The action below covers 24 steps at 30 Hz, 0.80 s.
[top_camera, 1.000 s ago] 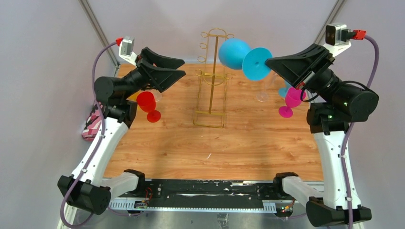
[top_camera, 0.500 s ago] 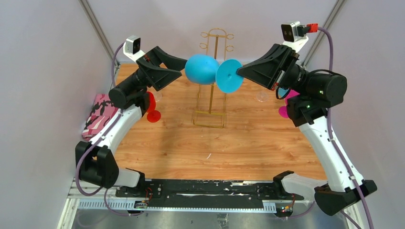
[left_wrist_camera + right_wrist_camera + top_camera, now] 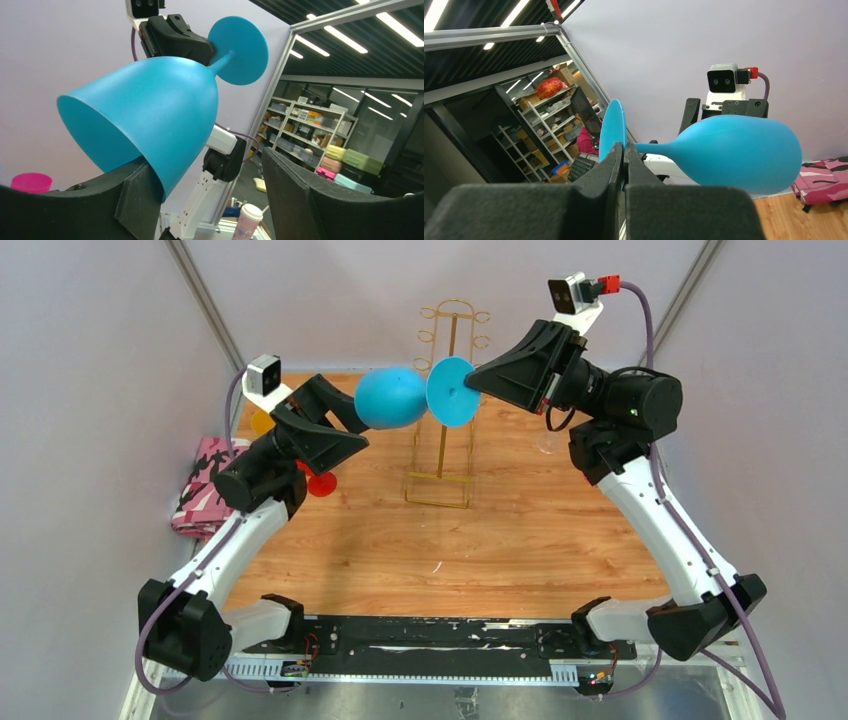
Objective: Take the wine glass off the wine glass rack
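The blue wine glass (image 3: 390,398) lies on its side in the air, in front of the upper part of the gold wire wine glass rack (image 3: 441,445) and clear of its hooks. My right gripper (image 3: 470,386) is shut on the glass's round foot (image 3: 450,392); the right wrist view shows the pads (image 3: 616,160) pinched on the foot's edge (image 3: 613,125), with the bowl (image 3: 734,152) pointing away. My left gripper (image 3: 358,425) is open at the bowl's mouth. In the left wrist view the bowl's rim (image 3: 150,115) lies against one finger (image 3: 125,200); the other finger (image 3: 310,200) stands apart.
A red glass (image 3: 322,483) stands on the wooden table (image 3: 450,550) behind my left arm. A pink patterned cloth (image 3: 203,488) lies at the table's left edge. A clear glass (image 3: 548,444) stands at the right. The rack's wire base (image 3: 438,490) sits mid-table.
My right gripper has carried the blue glass leftward across the front of the rack. My left arm has swung in, and its open fingers now sit at the bowl's mouth.
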Tool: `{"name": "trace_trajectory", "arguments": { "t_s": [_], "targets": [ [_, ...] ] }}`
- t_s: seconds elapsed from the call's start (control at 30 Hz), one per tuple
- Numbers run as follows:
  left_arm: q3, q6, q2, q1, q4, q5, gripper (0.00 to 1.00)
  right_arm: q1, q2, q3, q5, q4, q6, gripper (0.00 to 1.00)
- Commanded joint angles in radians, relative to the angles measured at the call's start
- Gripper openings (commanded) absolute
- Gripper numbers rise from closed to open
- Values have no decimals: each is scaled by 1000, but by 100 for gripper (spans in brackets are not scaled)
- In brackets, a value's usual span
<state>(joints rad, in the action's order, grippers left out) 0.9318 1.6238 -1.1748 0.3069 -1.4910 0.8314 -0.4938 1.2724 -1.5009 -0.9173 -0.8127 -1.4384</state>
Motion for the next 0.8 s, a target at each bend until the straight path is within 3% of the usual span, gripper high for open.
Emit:
{"name": "trace_trajectory", "arguments": {
  "t_s": [0.0,0.17,0.37,0.53,0.63,0.7,0.77],
  "targets": [
    [-38,-15,72,18,-57,-18,68,-22,23,25,0,-133,-20,0],
    [-39,-12,98,18,-55,-34,57,-76,23,110,-8,-158,-14,0],
    [-44,-52,137,20,22,-38,28,-95,10,183,-7,-156,6,0],
    [-54,-166,211,20,213,-38,0,-96,-6,197,-6,-141,22,0],
    [-50,-267,276,18,411,-49,0,-95,-28,198,-4,-80,77,2],
    [-23,-399,341,18,621,-64,0,-85,-58,196,-5,14,164,17],
    [44,-589,421,17,947,-117,0,-68,-105,192,14,149,269,42]
  ]
}}
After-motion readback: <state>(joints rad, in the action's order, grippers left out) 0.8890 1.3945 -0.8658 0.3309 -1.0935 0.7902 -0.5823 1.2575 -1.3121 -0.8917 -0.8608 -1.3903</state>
